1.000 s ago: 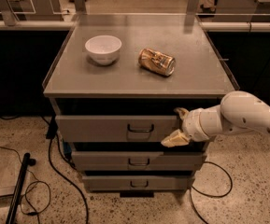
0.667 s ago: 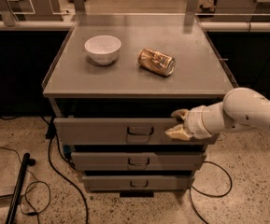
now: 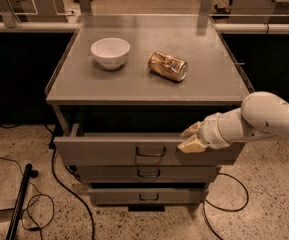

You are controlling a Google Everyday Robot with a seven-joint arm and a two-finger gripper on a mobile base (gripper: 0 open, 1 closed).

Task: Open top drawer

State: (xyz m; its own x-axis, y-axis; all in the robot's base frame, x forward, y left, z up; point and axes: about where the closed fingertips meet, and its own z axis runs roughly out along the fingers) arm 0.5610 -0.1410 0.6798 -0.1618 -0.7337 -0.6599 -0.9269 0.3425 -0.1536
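Top drawer (image 3: 109,151) of the grey table (image 3: 134,86) stands forward of the two narrower drawers under it, its flat front panel nearest the camera and its small dark loop handle (image 3: 151,152) at the centre of that panel. Behind the panel a dark gap shows below the table's top; the inside of the drawer lies in shadow, and what it holds cannot be made out. The tool (image 3: 191,139) is at the upper edge of the front panel, just to the right of the handle, its tan tip touching the panel; whether it is clenched on that edge or only rests against it I cannot tell. The white arm (image 3: 264,118) reaches in to it from the right. Below, the middle drawer (image 3: 109,173) and the lowest drawer (image 3: 114,196) sit flush and closed, each with a like handle. Black cables (image 3: 74,194) trail over the speckled floor (image 3: 264,209) to the left and right of the table, beside a dark pole (image 3: 20,204) lying at the left. Further back, on the table's top, a white bowl (image 3: 110,51) stands upright at the left, its outer wall and white inside showing. A gold drink can (image 3: 168,65) lies on its side near it to the right, apart from the bowl.
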